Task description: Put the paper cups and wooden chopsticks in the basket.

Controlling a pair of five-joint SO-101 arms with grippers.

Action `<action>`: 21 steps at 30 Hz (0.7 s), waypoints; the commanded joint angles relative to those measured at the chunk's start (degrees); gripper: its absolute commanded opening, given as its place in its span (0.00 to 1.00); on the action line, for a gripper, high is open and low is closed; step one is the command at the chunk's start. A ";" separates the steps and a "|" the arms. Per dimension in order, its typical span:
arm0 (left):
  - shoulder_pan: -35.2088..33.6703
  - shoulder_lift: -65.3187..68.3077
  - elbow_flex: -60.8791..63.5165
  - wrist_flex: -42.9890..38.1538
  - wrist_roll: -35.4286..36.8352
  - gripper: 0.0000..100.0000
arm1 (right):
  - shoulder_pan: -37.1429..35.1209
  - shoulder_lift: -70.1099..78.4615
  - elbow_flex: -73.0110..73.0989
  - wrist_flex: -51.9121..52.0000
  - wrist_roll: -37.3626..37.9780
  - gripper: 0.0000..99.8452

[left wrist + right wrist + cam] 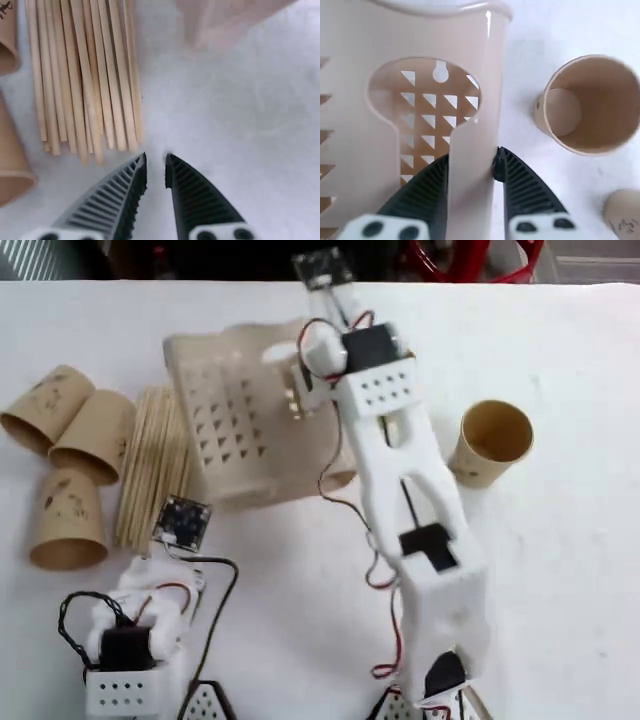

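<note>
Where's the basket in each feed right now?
High view: basket upper middle, just right of the chopsticks.
Left wrist view: its blurred edge ahead of the left gripper, beside the chopsticks.
Right wrist view: its handle wall close up, right gripper clamped on it.
Shared landmark: chopsticks for high and left wrist; triangle cut-outs for high and right wrist.

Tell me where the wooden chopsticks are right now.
The chopsticks lie on the table, left side in the high view, between three tipped paper cups and the basket, just ahead of the left gripper.
</note>
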 commanded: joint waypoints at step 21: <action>-0.22 -0.13 -0.09 0.18 -0.18 0.08 | 0.40 -74.51 93.36 -57.19 -1.85 0.02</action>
